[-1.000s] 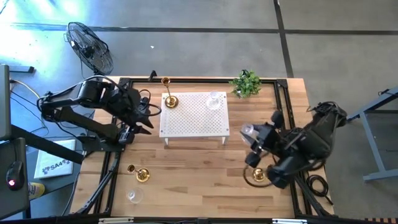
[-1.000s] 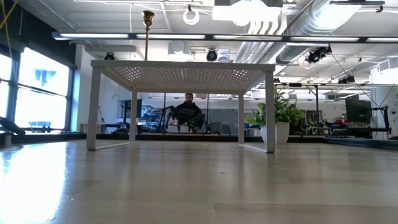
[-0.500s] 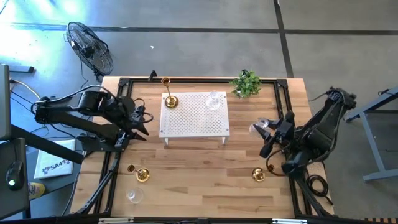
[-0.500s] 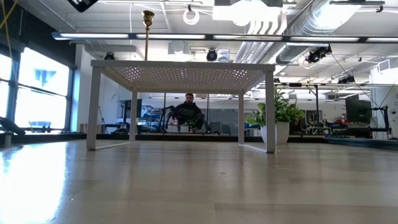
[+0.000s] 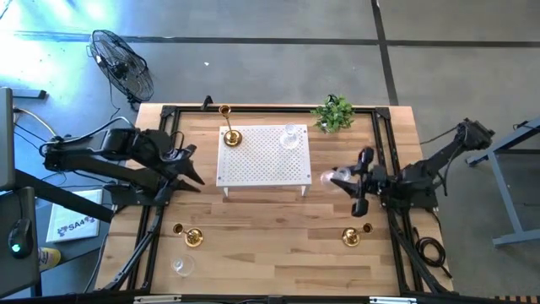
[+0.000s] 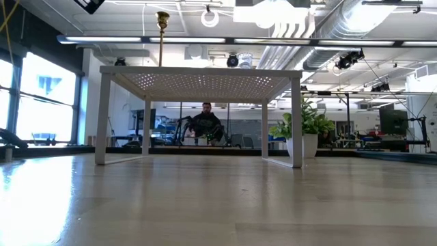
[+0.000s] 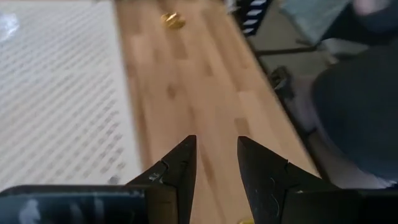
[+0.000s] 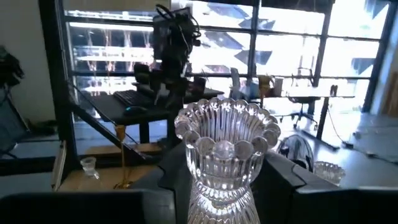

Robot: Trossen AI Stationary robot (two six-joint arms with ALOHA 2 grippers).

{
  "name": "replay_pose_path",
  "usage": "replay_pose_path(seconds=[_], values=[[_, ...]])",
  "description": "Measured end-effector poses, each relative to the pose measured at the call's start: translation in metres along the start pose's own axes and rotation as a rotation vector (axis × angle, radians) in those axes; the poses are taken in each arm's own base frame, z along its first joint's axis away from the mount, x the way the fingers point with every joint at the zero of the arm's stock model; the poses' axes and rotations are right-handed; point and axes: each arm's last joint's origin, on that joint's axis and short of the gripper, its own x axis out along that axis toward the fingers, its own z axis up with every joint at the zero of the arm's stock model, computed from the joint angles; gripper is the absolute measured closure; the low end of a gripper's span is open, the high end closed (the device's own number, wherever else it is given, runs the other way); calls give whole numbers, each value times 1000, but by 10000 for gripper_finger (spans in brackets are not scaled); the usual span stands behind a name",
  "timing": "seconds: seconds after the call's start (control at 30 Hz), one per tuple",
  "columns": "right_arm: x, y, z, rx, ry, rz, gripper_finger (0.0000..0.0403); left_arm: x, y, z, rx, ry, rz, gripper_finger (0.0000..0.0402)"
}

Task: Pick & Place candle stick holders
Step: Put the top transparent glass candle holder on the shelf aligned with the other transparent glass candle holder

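Note:
My right gripper (image 5: 349, 181) hangs over the table's right part, shut on a clear glass candle stick holder (image 8: 225, 146). My left gripper (image 5: 191, 171) hovers left of the white perforated stand (image 5: 263, 165); its fingers (image 7: 180, 168) stand apart with nothing between them. A brass holder (image 5: 229, 135) and a glass holder (image 5: 292, 135) stand on the stand's top. Two more brass holders stand by their bases on the table, one near left (image 5: 192, 238) and one near right (image 5: 352, 237). Another glass holder (image 5: 180, 267) stands at the near left. My right gripper pinches the glass holder's lower part, below the fluted cup (image 8: 219, 198), between its two fingers (image 8: 283, 180). The fingers come about level from the table's right side. The cup (image 5: 337, 177) stands up above the fingers, and the holder is lifted clear of the table.
A small green plant (image 5: 335, 112) stands at the far right. Black rails (image 5: 384, 143) run along the table's edges. Bare wood lies between the stand and the near edge. In the low view a person (image 6: 206, 123) sits in the room far behind the stand.
My right arm has drawn back toward the table's right edge and sunk, uncovering the near-right brass holder. Its gripper has turned from pointing far-left to pointing left, with the glass holder still in it. My left gripper has sunk a little and drawn toward the near edge.

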Motion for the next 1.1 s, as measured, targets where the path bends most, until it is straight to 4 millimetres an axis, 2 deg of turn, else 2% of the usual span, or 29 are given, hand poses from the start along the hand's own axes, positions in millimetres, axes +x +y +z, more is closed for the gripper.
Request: replay_pose_path(seconds=[0.17, 0.33, 0.77, 1.1], values=[[8, -22, -21, -8, -10, 77, 287, 4, -2, 1, 83, -85, -104, 289], [18, -39, -30, -1, -4, 126, 287, 5, -1, 1, 89, -94, -89, 289], [46, -71, -34, -37, -95, 252, 287, 4, -2, 15, 82, -229, -90, 289], [61, -97, -38, -31, -153, 329, 287, 3, -1, 16, 28, -235, -82, 289]])
